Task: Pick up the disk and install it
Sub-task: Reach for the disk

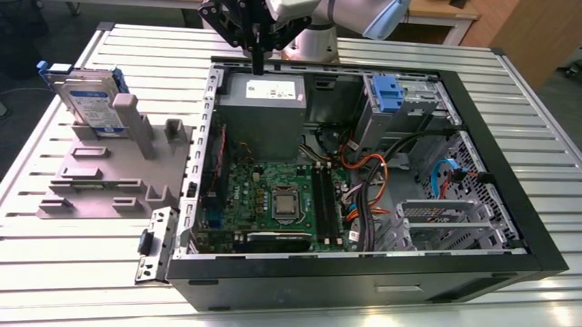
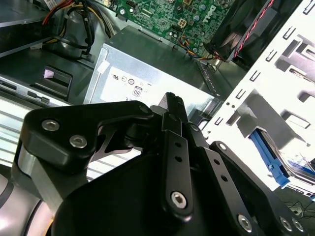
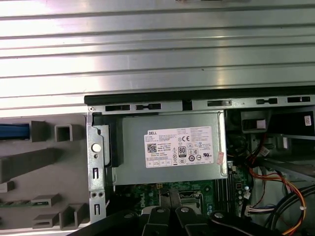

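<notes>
My gripper (image 1: 259, 66) clenched, fingers pressed together, holding nothing. It hangs over rear edge of open computer case (image 1: 364, 278), just above grey power supply (image 1: 264, 112). In both wrist views, white-stickered power supply (image 3: 170, 147) lies directly beyond closed fingertips (image 2: 172, 101). Disk (image 1: 91, 95) stands on edge in grey holder (image 1: 100, 170) on table (image 1: 54, 272), outside case, toward exterior view's left of gripper, well apart from it.
</notes>
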Robot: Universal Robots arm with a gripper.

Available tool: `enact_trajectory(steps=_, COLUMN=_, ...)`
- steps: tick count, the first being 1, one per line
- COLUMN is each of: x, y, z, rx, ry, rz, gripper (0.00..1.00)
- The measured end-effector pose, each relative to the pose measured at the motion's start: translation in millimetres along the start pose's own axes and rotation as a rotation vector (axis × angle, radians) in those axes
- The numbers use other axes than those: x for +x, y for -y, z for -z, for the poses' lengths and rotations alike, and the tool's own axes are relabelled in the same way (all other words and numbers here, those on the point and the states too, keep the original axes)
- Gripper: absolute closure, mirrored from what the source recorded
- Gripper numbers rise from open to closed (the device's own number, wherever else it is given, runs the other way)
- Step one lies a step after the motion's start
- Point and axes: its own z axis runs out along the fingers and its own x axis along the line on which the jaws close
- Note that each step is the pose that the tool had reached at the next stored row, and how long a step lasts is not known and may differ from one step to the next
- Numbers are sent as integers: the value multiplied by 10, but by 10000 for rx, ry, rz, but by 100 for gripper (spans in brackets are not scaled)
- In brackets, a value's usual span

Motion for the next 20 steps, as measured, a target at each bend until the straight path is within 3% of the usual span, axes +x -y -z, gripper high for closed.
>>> enact_trajectory(steps=20, x=39, y=3, z=-9, rx=2, ry=-1, rz=2, gripper=89)
